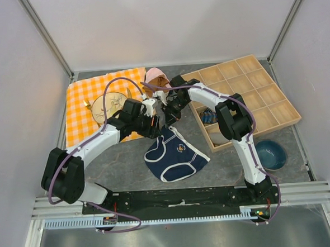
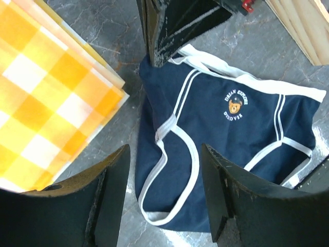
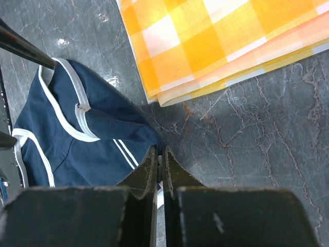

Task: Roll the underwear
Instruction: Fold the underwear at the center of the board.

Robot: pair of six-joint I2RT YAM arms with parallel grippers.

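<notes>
The underwear (image 1: 175,153) is navy with white trim and lies mostly flat on the grey table, its far edge drawn up to a peak. My right gripper (image 1: 166,115) is shut on that edge; in the right wrist view a strip of white trim shows between the closed tips (image 3: 160,152) and the cloth (image 3: 77,149) spreads to the left. My left gripper (image 1: 155,124) is open and empty just above the garment's left side. In the left wrist view the underwear (image 2: 231,118) lies between and beyond the spread fingers (image 2: 110,195), with a bear logo facing up.
An orange checked cloth (image 1: 88,106) with a gold plate (image 1: 109,104) lies at the left, close to the grippers. A pink garment (image 1: 156,76) is behind them. A wooden compartment tray (image 1: 253,95) holds a striped rolled cloth (image 1: 209,118). A blue bowl (image 1: 270,153) sits at the right.
</notes>
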